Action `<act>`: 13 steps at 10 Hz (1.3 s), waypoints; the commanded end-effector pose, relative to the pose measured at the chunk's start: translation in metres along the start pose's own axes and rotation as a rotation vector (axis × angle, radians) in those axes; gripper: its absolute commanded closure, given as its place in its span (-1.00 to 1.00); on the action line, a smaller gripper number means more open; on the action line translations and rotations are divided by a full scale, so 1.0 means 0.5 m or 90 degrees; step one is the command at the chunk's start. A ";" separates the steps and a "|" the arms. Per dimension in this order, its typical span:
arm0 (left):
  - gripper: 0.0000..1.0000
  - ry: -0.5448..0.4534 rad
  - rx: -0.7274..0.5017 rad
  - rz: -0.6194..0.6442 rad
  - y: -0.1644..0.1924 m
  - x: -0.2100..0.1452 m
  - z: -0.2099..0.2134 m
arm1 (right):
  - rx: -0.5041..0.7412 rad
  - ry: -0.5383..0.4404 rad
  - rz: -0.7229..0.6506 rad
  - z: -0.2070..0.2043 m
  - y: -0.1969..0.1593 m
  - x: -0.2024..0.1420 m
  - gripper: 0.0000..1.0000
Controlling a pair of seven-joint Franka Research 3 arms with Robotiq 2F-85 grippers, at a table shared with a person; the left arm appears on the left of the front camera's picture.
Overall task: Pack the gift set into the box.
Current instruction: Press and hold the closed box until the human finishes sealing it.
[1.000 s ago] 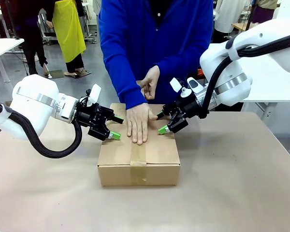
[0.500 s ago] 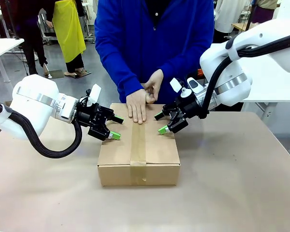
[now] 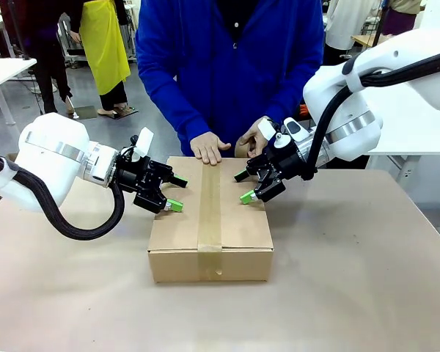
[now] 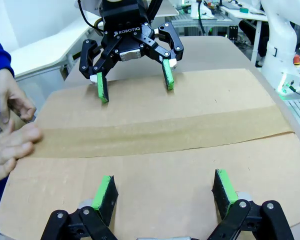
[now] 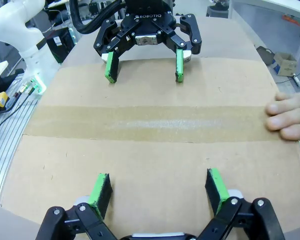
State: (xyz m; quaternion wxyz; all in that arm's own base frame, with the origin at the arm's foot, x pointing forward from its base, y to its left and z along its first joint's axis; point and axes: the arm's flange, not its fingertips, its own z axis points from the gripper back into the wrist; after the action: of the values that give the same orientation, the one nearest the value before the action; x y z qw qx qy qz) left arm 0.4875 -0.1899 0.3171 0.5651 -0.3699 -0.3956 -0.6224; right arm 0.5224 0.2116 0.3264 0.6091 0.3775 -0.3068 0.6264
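The table (image 3: 337,293) is spreading wide under everything, and the box (image 3: 238,224) is sitting at its middle with its flaps closed and a strip of tape (image 3: 209,213) running along the seam. I am holding my left gripper (image 3: 175,192) over the box's left edge, jaws standing wide apart and gripping nothing. My right gripper (image 3: 242,186) is hovering over the right edge, equally wide and empty. The person's hand (image 3: 210,149) is resting at the far end of the tape.
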 end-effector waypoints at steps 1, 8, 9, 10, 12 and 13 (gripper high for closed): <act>-1.00 0.001 -0.001 -0.010 -0.003 0.000 -0.001 | -0.001 -0.001 0.010 -0.002 0.004 -0.003 -1.00; -1.00 0.000 0.000 0.000 0.000 0.000 0.000 | 0.004 -0.072 -0.021 0.045 -0.002 -0.018 -1.00; -1.00 -0.015 0.032 -0.034 -0.048 0.021 0.098 | -0.055 -0.101 0.026 0.103 0.039 -0.009 -1.00; -1.00 -0.056 0.059 -0.061 -0.103 0.034 0.197 | -0.099 -0.151 0.052 0.182 0.090 -0.013 -1.00; -1.00 -0.195 0.130 -0.080 -0.192 0.012 0.357 | -0.156 -0.260 0.047 0.314 0.175 -0.089 -1.00; -1.00 -0.239 0.153 -0.072 -0.210 -0.022 0.399 | -0.196 -0.291 0.032 0.347 0.201 -0.140 -1.00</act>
State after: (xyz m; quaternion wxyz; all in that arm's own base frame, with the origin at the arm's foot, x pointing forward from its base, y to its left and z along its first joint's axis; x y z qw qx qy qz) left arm 0.3927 -0.0211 0.3975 0.5082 -0.3720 -0.5564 -0.5419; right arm 0.4537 0.0373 0.3866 0.5705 0.4014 -0.5082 0.5051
